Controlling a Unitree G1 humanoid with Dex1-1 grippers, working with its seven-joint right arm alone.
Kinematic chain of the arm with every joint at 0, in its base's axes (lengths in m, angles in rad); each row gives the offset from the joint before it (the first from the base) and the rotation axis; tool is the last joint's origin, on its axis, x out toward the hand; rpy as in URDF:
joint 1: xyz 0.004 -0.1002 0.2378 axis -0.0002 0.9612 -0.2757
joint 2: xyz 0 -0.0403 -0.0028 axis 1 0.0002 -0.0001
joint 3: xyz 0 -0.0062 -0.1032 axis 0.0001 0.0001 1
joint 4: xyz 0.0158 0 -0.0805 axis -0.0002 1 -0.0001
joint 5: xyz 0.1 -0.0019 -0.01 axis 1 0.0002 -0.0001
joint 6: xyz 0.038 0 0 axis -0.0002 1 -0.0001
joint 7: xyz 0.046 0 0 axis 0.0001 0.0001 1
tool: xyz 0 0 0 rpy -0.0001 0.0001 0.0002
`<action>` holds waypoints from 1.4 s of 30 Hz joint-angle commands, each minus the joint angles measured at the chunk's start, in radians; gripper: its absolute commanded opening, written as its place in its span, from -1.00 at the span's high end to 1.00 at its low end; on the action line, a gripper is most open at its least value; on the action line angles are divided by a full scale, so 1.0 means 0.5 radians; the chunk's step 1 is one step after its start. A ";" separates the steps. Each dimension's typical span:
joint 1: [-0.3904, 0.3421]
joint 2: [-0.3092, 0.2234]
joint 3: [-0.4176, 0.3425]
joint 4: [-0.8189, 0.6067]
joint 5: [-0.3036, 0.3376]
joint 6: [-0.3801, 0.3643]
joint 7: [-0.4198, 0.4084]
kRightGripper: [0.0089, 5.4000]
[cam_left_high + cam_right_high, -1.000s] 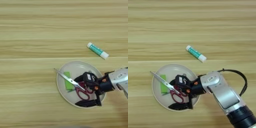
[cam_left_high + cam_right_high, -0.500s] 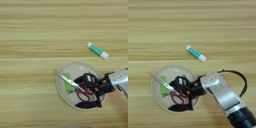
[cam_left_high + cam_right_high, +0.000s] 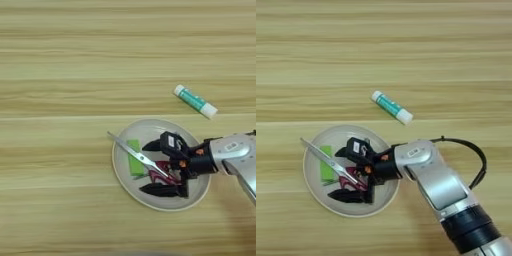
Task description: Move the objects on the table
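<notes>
The claw [image 3: 152, 167] hangs over the right half of a pale round plate [image 3: 315, 197] near the table's [image 3: 60, 75] front edge, its two black fingers [image 3: 345, 151] spread wide, one toward the plate's far side and one toward its near rim, with the dark red handles of the scissors [image 3: 150, 165] lying between them, ungripped. The scissors lie in the plate with their silver blades pointing up-left past its left rim, crossing a small green piece [image 3: 135, 157] on the plate's left side. A white-and-green tube [image 3: 391, 107] lies on the bare table beyond the plate, nearer the right edge, well apart from the claw.
</notes>
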 commanded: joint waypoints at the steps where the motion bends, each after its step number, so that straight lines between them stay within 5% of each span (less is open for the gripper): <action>1: -0.116 -0.031 -0.047 -0.007 -0.031 -0.006 -0.100 -0.99; 42: -0.449 0.171 -0.068 0.596 -0.245 -0.047 -0.631 -0.99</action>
